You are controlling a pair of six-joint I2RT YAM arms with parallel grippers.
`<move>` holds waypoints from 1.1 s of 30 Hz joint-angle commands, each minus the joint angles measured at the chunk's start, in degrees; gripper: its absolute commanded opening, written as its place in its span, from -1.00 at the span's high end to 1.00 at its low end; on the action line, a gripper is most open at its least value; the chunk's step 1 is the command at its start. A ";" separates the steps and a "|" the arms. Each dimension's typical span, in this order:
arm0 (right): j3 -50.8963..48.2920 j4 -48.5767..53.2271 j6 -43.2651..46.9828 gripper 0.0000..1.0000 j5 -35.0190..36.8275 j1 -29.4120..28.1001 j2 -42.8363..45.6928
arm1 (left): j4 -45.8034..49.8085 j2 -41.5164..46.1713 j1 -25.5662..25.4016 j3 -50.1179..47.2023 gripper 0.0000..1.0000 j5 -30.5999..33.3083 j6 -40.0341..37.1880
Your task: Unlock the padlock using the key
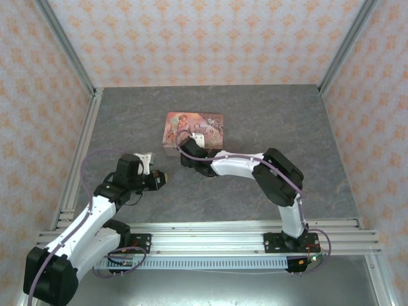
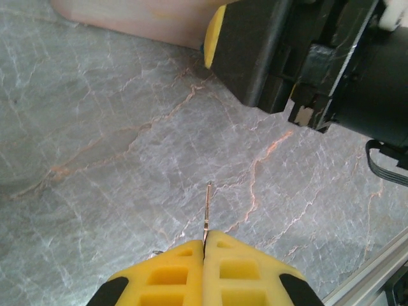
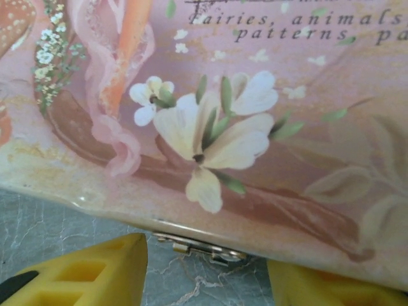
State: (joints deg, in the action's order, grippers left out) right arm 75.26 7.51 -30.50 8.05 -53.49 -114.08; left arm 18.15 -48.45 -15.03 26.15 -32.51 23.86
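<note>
Now, the left gripper (image 2: 204, 245) first: its 2 yellow fingers are pressed flat together on the key (image 2: 207, 207), a thin, pale sliver of metal poking straight out ahead of the tips, edge-on. Beneath it is the table (image 2: 95, 159), grey and marbled with faint orange veins. Over at the right gripper (image 3: 205, 260), the jaws stand apart with nothing pinched. There is 1 pocketed yellow finger (image 3: 89, 271) on either side of a small brassy clasp (image 3: 204, 247), which sits right in the gap on the front edge of the pink tin (image 3: 255, 127). Just beyond those tips the tin's lid spreads out, glossy and gently curved, printed with pale flowers and fine script. Whether the padlock hangs at that clasp I cannot tell. Now the risks, as I read them. That key is tiny and smooth and held on a short bite, so any sideways nudge at the keyhole could twist it in the grip or flick it free. If the right jaws come in on the slick, rounded tin edge, they may skate off or shove the light tin away from the key's line. And with 2 grippers working this near each other, a knock between them looks quite possible.
</note>
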 commanded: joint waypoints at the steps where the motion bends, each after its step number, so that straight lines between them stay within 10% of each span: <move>1: 2.79 2.02 -0.66 0.01 3.45 -0.32 -1.69 | -2.55 -1.82 -0.43 2.73 1.00 -0.15 -3.47; 20: 8.82 5.39 -0.53 0.06 6.55 1.18 -6.58 | -2.95 -6.64 -0.36 3.99 1.00 -1.41 -7.87; 33: 10.70 4.80 1.68 0.54 5.18 2.33 -7.46 | -3.24 -7.10 -0.40 4.04 1.00 -1.48 -9.42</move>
State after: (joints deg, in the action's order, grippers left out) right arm 84.40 11.77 -29.71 12.14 -51.72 -121.23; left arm 16.40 -55.46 -15.03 28.47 -33.19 16.25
